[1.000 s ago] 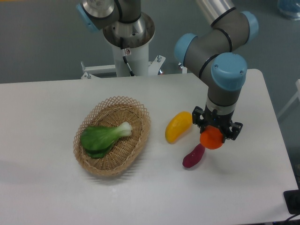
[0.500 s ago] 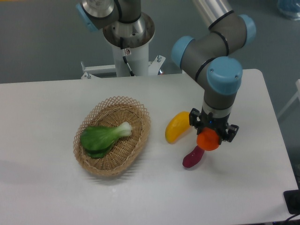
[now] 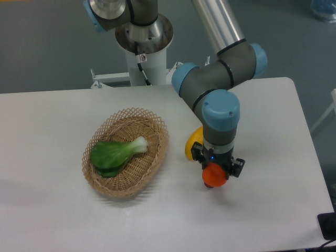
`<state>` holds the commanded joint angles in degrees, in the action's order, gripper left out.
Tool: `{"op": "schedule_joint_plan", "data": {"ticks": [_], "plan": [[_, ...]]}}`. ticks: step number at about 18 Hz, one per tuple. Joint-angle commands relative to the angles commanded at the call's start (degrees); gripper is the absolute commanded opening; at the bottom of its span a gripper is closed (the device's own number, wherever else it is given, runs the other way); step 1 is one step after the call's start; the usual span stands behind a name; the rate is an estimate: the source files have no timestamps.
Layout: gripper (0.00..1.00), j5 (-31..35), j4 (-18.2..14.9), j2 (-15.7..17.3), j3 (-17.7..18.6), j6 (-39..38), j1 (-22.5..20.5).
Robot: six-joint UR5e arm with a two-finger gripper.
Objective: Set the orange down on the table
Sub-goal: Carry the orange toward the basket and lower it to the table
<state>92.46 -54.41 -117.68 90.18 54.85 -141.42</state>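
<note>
One orange [image 3: 214, 175] sits pinched in my gripper [image 3: 215, 173], fingers closed on its sides, held low over the white table [image 3: 262, 210] toward the front. Behind my wrist a yellow fruit [image 3: 192, 144] peeks out, partly hidden. Off to the side, well apart, a wicker basket [image 3: 126, 152] holds a leafy green vegetable [image 3: 115, 153].
</note>
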Motion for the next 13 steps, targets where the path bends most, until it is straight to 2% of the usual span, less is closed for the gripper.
{"op": "schedule_joint_plan", "data": {"ticks": [5,10,12,13], "plan": [[0.35,-1.67,2.11,-2.63,-0.70,-4.13,2.72],[0.49,-2.55,2.20,-4.57,-1.58,-7.03,4.39],[0.51,-2.55,2.20,-5.19,-1.85,-7.91,4.48],[0.55,-2.55,2.20,-5.36,-1.93,-8.35,4.92]]}}
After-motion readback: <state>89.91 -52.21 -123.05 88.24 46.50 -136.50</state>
